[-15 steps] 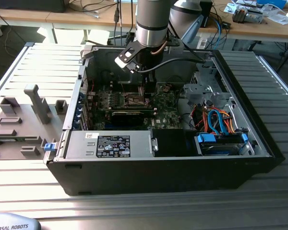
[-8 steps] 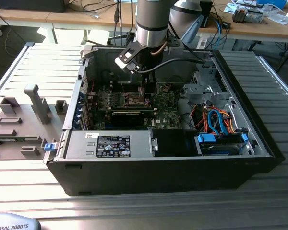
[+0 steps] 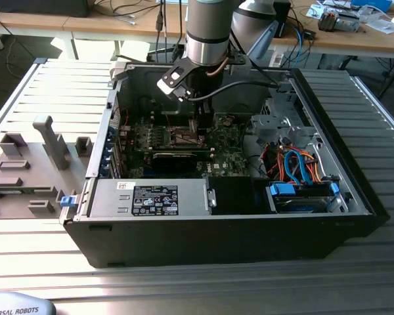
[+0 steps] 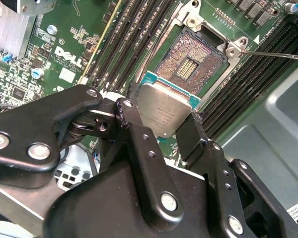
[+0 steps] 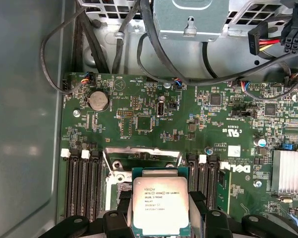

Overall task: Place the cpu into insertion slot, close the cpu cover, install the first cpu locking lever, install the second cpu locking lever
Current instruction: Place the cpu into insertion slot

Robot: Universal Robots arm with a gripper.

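An open desktop computer case lies on its side on a slatted metal worktop. A robot arm reaches down into the case from above. Its black pincer hangs low over the green motherboard.

In both wrist views the pincer is closed partway onto the cpu. One black finger presses on each of two opposite edges of the chip. The cpu's dull silver top faces the first wrist view.

In the second wrist view the chip sits tilted over the near edge of the insertion slot, not seated in it. The slot's field of gold contacts lies bare beyond the chip. A thin metal lever sticks out from a corner of the slot, away from the board.

In the first wrist view the cpu cover, a thin silver frame, stands raised along the slot's far side, just beyond the chip. Rows of black memory slots flank the insertion slot on two sides.

A round coin battery and a ribbed silver heat sink also sit on the board. On the exterior view's left, grey moulded holders rest on the worktop beside the case.
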